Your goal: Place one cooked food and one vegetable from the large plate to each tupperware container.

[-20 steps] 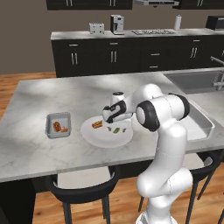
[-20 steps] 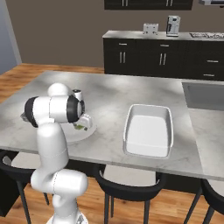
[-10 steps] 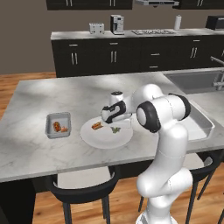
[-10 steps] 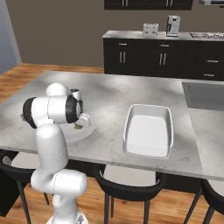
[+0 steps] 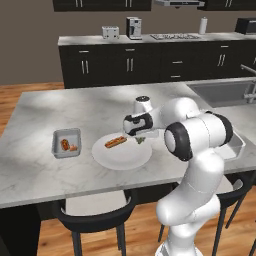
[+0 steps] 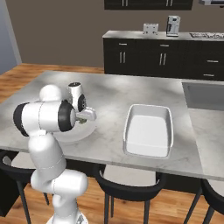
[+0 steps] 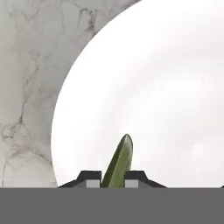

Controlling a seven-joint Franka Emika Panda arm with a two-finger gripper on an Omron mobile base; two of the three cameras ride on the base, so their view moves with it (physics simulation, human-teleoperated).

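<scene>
My gripper (image 7: 114,180) is shut on a slim green vegetable (image 7: 120,159), whose pointed end sticks out between the fingertips (image 7: 90,179). Below it lies the large plate (image 7: 166,87), white and round. In the left base view the gripper (image 5: 140,138) hangs over the right part of the large plate (image 5: 107,156), with the green vegetable (image 5: 141,141) at its tip. A hot dog (image 5: 116,142) lies on the plate to the left. The small grey tupperware container (image 5: 58,137) at the left holds some orange and brown food (image 5: 66,145). The white tupperware container (image 6: 148,130) stands to the right.
A sink (image 5: 222,92) is set into the marble counter (image 5: 60,112) at the far right. Dark stools (image 5: 92,220) stand under the near edge. Black cabinets with a toaster (image 5: 110,32) and a coffee machine (image 5: 133,27) line the back wall.
The jaws have gone from open to shut on the green vegetable. The hand has stayed over the right side of the plate.
</scene>
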